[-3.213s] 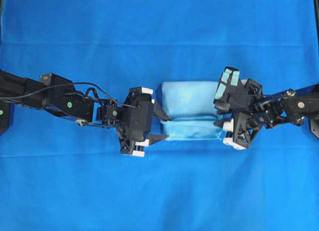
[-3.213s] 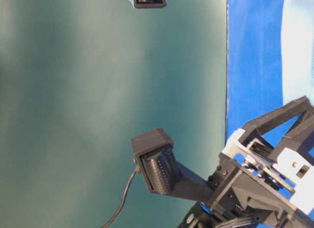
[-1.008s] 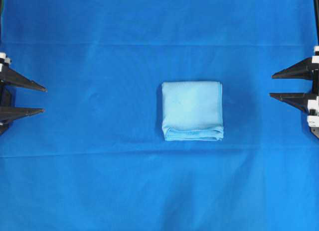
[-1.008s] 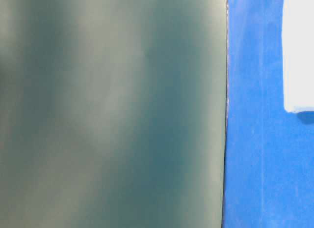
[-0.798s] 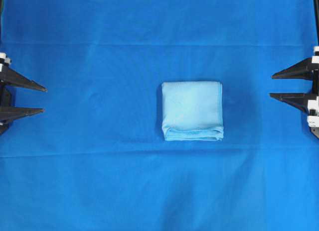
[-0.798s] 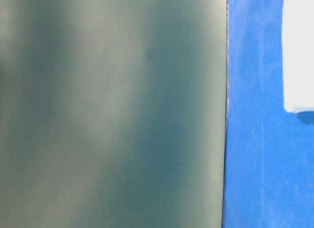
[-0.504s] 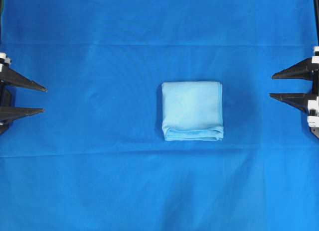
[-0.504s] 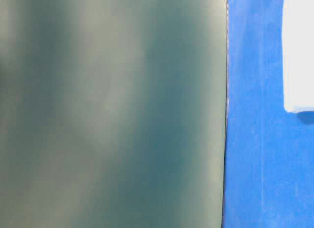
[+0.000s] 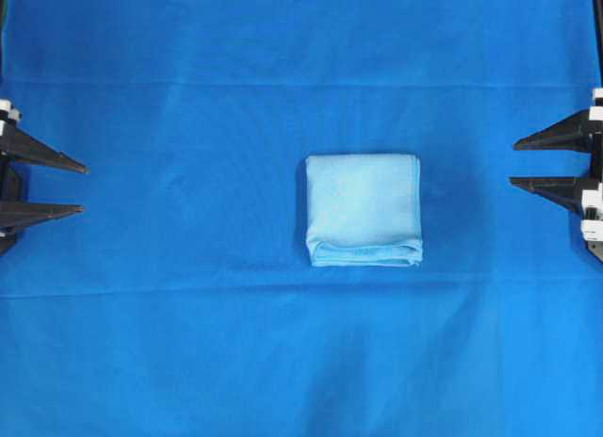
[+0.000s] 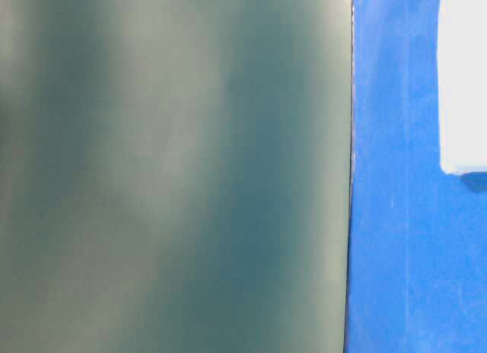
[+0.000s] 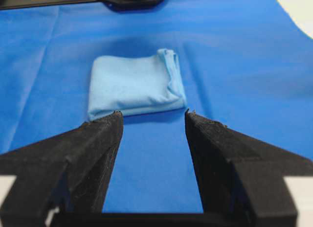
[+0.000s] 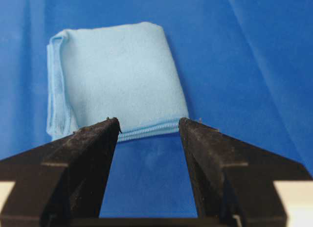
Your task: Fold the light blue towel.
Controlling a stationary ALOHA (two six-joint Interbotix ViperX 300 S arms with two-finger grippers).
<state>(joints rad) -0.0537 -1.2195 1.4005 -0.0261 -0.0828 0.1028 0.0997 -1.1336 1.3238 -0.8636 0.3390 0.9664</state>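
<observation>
Folded light blue towel mid-cloth — left end effector and right end effector both agape, well apart

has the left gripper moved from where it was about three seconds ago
Yes. The left gripper has pulled back from the light blue towel to the overhead view's left edge, open and empty, leaving the towel folded on the blue cloth.

I see my left gripper spread wide, holding nothing. Beyond it, the light blue towel lies folded on the royal-blue cloth.
</observation>
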